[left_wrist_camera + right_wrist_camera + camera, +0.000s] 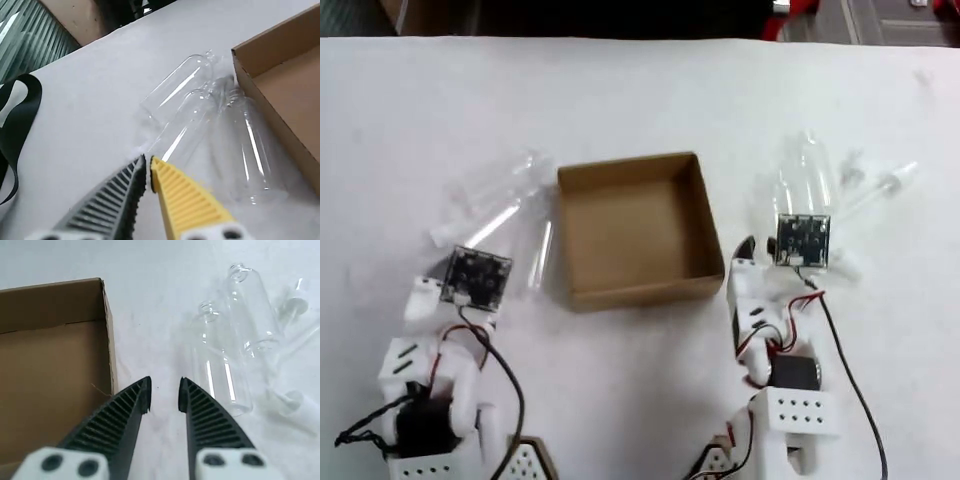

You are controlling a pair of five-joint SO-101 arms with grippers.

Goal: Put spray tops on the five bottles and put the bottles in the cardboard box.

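Three clear plastic bottles [187, 122] lie on their sides, touching one another, just beside the left wall of the open brown cardboard box [645, 288]; their necks sit close to a corner of that box. Two clear plastic bottles [222, 360] lie on their sides on the opposite side of the box, side by side, necks open and pointing away from my right arm. White spray tops [295, 302] lie loose on the table next to this pair, one near the far bottle's shoulder and another near the base of the nearer bottle; in the high view one top with its thin tube lies to the outer side of the pair. The box stands between the two bottle groups at the middle of the white table [640, 90], opening upward, with its brown floor visible. My left gripper [148, 162], one grey finger and one yellow finger, has its jaws closed, ribbed faces practically meeting at the tips and nothing between them; it hangs above the table just short of the base end of the three-bottle group. My right gripper [164, 390], both fingers black, has its jaws parted by a narrow gap with nothing held; it hangs above bare table between the right wall of the box and the nearer bottle of the pair. A black strap [25, 115] lies on the table at the outer side of my left arm, well apart from the bottles
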